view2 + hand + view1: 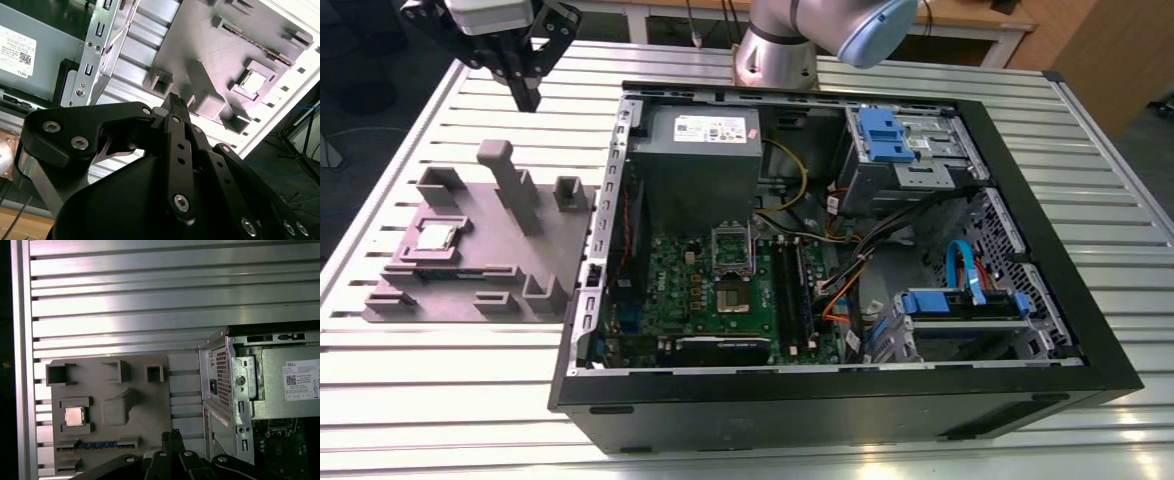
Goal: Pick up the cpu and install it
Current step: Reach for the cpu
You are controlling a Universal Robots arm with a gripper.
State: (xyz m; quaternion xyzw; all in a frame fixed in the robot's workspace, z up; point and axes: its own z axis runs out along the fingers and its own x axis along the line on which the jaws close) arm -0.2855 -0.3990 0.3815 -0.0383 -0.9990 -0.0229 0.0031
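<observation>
cpu | seated in grey block recess on surface | pincer closed, empty, aloft, well apart beyond block's far edge

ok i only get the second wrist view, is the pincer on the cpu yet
Observer: No, in the exterior view the black pincer hangs shut and empty, high above the grey-mauve plastic block.
Operator: which way is the cpu
Observer: The small silver square cpu lies in a pocket on the block's exterior-view left side.
Operator: and the socket
Observer: The dark square socket frame sits mid-board inside the open black computer case.
</observation>
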